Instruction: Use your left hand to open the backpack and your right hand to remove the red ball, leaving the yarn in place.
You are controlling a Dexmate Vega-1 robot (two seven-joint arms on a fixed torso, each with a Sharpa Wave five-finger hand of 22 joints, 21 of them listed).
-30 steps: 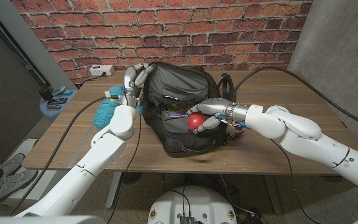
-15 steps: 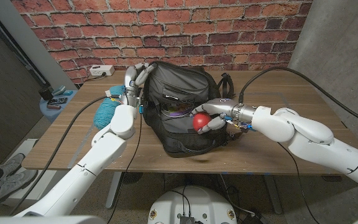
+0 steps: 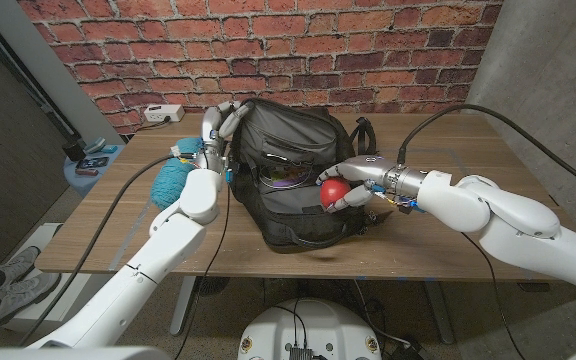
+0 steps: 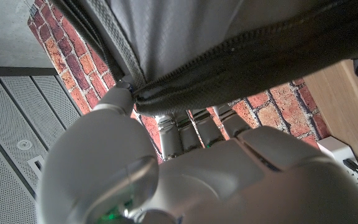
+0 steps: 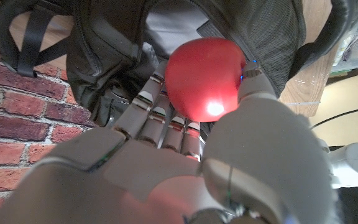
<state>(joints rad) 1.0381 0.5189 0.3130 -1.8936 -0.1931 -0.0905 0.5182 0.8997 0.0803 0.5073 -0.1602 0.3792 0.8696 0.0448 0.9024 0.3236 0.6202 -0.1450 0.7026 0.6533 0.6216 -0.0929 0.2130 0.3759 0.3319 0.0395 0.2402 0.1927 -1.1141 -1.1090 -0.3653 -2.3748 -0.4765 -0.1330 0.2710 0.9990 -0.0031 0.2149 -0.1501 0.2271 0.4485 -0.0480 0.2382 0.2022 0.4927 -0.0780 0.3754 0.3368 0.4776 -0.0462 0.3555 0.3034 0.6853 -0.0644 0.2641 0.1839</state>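
— While the dark grey backpack [image 3: 293, 170] is kept upright on the wooden desk [image 3: 468, 235], what is seen at its open front?

— A red ball [image 3: 332, 190] is held in the right robot hand [image 3: 351, 185], just at the right side of the opening. In the right wrist view the ball [image 5: 205, 78] is shown cupped between the fingers [image 5: 160, 115] and the thumb, with the bag's black fabric behind it.

— And the left robot hand [image 3: 217, 128]?

— It is raised at the backpack's upper left corner, where the edge of the bag is gripped. In the left wrist view the fingers [image 4: 185, 127] are seen closed under the black zipper seam [image 4: 241, 68] of the flap.

— Where is the yarn placed?

— A teal ball of yarn [image 3: 171, 176] is seen on the desk to the left of the backpack, partly hidden by the left arm. Whether more yarn lies inside the bag cannot be told.

— What else is pictured?

— A white power strip [image 3: 164, 114] is set at the desk's far left corner, before a red brick wall [image 3: 368, 50]. Black cables are trailed across the desk from both arms.
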